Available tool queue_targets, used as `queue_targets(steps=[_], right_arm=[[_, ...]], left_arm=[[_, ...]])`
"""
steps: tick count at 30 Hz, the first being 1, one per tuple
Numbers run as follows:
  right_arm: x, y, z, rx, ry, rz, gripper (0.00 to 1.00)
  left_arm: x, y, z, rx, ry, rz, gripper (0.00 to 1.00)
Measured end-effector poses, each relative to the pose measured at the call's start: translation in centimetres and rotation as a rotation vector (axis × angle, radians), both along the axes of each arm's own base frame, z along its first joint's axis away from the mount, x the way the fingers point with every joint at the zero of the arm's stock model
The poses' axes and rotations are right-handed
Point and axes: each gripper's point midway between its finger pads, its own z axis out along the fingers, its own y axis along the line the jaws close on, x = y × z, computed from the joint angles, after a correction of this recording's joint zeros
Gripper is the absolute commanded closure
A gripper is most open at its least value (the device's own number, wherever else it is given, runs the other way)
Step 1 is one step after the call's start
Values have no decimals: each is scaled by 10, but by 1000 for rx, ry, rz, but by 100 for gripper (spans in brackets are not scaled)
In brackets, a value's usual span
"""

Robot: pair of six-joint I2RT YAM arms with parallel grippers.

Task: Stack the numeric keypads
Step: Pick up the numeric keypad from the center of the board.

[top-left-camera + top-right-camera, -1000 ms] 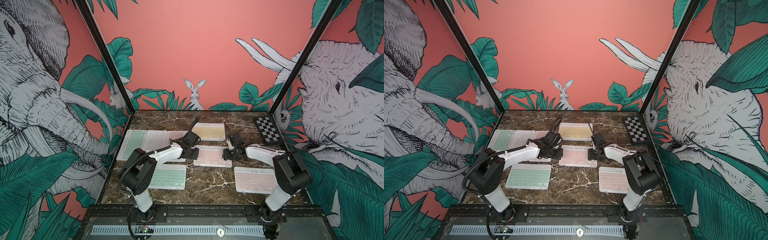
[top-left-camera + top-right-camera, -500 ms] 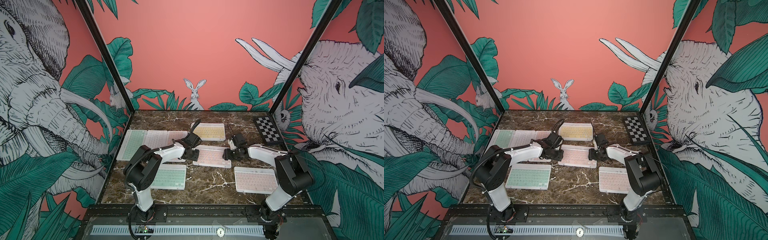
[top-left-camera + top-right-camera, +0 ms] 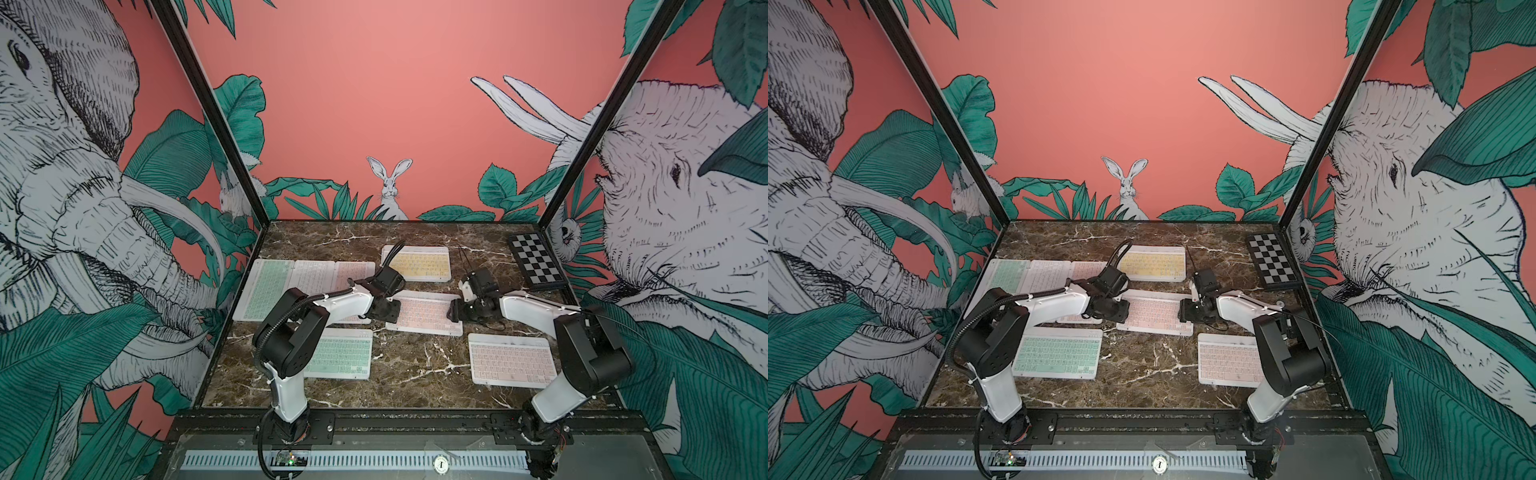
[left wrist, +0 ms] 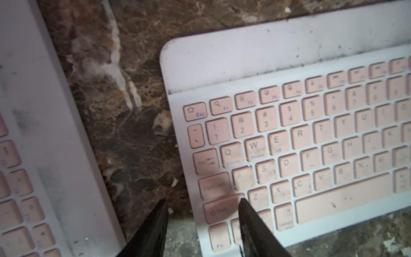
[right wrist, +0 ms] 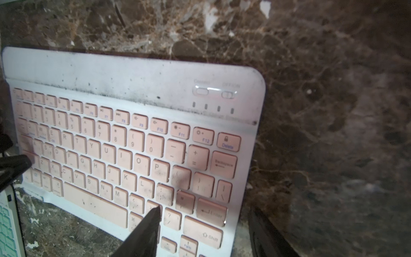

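Observation:
A pink keyboard point(image 3: 424, 312) point(image 3: 1156, 312) lies flat mid-table. My left gripper point(image 3: 392, 311) point(image 4: 202, 200) is open at its left end. One finger point(image 4: 251, 222) is over the Shift key and the other hangs over bare marble. My right gripper point(image 3: 453, 311) point(image 5: 205, 208) is open at its right end. One finger point(image 5: 151, 222) is over the keys and the other is off the edge. More keyboards lie flat: yellow point(image 3: 417, 263) behind, mint green point(image 3: 340, 353) front left, pink point(image 3: 511, 359) front right. A row of green point(image 3: 266, 286), white point(image 3: 311, 278) and pink point(image 3: 353, 274) lies at the left.
A black-and-white checkered board point(image 3: 538, 266) lies at the back right corner. Printed walls enclose the marble table point(image 3: 415, 374) on three sides. A black rail point(image 3: 415, 419) runs along the front edge, between both arm bases.
The left arm's elbow has swung a little toward the middle. Both grippers stay at the ends of the middle pink keyboard, which has not visibly moved.

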Motion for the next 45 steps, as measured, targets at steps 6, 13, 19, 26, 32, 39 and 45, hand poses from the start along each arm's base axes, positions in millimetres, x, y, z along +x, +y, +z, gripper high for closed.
queue_targets(steps=[6,13,19,26,32,39,45], right_arm=[[1,4,1,32,-1,-10,37],[2,6,2,54,-2,-19,37],[2,6,2,56,-1,-18,37],[2,7,2,61,2,-16,37],[2,12,4,106,11,-15,37],[3,17,6,177,28,-43,38],[5,15,11,269,21,-95,38]], left_arm=[[-4,-9,-2,-4,5,-23,47],[-2,-10,-2,-7,1,-23,47],[-2,-11,-2,-7,1,-23,47],[-3,-11,-2,-7,2,-23,47],[-1,-8,-3,4,-6,-16,47],[0,-3,-4,14,-19,-6,47],[0,-2,-4,15,-24,-3,47]])
